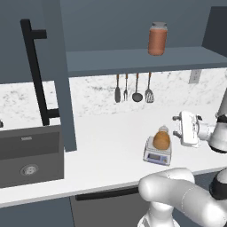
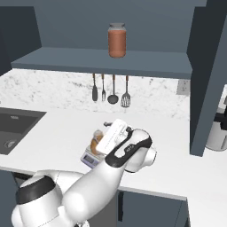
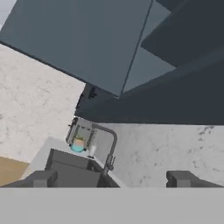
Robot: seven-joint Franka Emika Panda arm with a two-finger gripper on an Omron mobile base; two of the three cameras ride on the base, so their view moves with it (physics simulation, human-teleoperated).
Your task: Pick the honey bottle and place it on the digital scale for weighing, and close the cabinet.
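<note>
Honey bottle stands upright on the top plate of the digital scale, cap up, amber body centred on the plate. Scale sits on the white counter, towards the near edge, its bluish display facing the near side. In the right base view the bottle and scale are partly hidden behind the robot's hand.

Gripper is just right of the bottle at about cap height, turned on its side, fingers pointing left. It is apart from the bottle; nothing between the fingers. Hand view shows the two fingertips set far apart at the bottom, so the jaws stand wide and empty.

Cabinet is open. Its left door swings out towards the near side, long black bar handle on its face. The right door is also swung out, seen edge-on in the right base view. On the inner shelf stands a reddish-orange jar with a grey lid, upright, well above the scale.

Under the shelf, four utensils hang in a row against the marble backsplash. Dark sink is sunk in the counter at far left, well apart from the scale. Hand view, rolled, takes in the sink's faucet and a small rack beside it.
</note>
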